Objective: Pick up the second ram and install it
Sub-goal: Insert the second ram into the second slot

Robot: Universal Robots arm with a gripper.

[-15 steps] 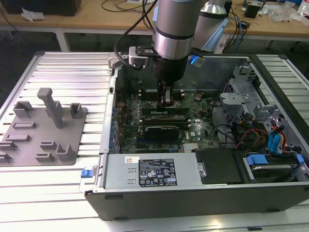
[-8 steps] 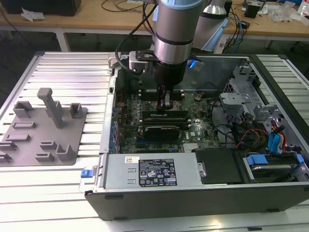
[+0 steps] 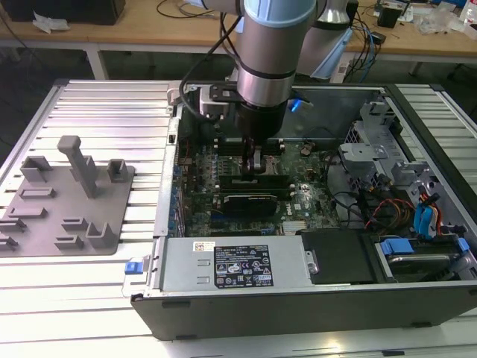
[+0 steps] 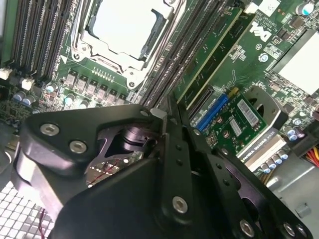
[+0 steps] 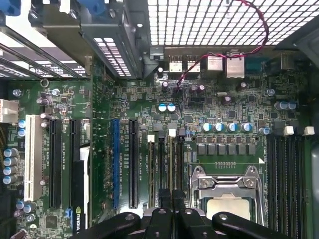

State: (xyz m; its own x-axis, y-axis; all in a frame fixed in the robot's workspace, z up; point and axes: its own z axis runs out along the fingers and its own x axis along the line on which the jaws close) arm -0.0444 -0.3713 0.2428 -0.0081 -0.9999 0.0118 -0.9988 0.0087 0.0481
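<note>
My gripper [image 3: 254,165] reaches down into the open computer case [image 3: 223,302], over the memory slots of the motherboard [image 3: 298,198]. In the first wrist view the two black fingers of the gripper [image 5: 172,195] stand close together astride the second ram [image 5: 172,162]. That ram is a slim green stick, edge-on, standing in its slot with a white latch at its far end. The gripper is shut on it. Another green stick [image 5: 151,167] stands two slots over, toward the expansion slots. In the second wrist view the gripper [image 4: 171,115] sits at the near end of the slot row.
The processor socket [image 5: 227,196] lies just beside the slots, with more black memory slots [image 5: 286,174] beyond it. A grey plastic fixture [image 3: 71,198] rests on the ribbed table at the exterior view's left. Drive cages and cables [image 3: 387,209] crowd the case's right side.
</note>
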